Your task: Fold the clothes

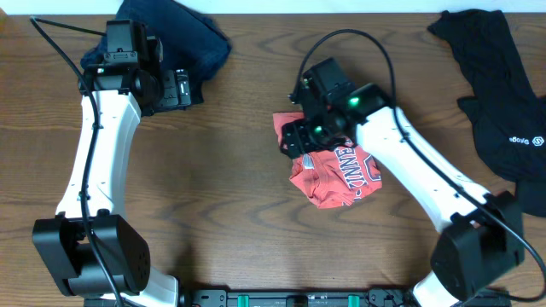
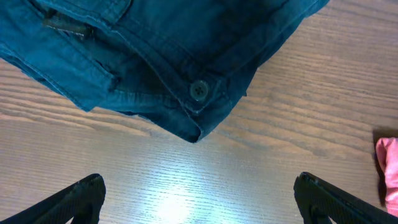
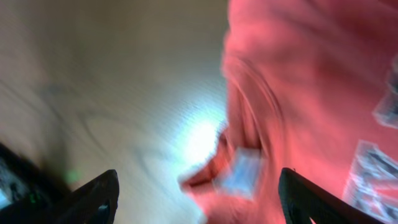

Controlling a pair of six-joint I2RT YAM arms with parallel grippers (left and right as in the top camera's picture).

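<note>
The coral-red T-shirt (image 1: 337,175) lies crumpled in a heap on the table right of centre, white-and-navy lettering showing. My right gripper (image 1: 294,136) hovers over the heap's upper left edge with jaws open. In the blurred right wrist view (image 3: 196,199) the red cloth (image 3: 311,81) and its small white neck tag (image 3: 242,171) lie between and beyond the spread fingers, nothing held. My left gripper (image 1: 183,88) is open and empty at the far left, beside the denim. In the left wrist view (image 2: 199,199) a sliver of the red shirt (image 2: 387,165) shows at the right edge.
A dark navy denim garment (image 1: 183,38) lies at the back left, its button (image 2: 198,90) and waistband in the left wrist view. A black shirt with a small white logo (image 1: 503,94) lies at the far right edge. Bare wooden table (image 1: 213,205) lies between the arms.
</note>
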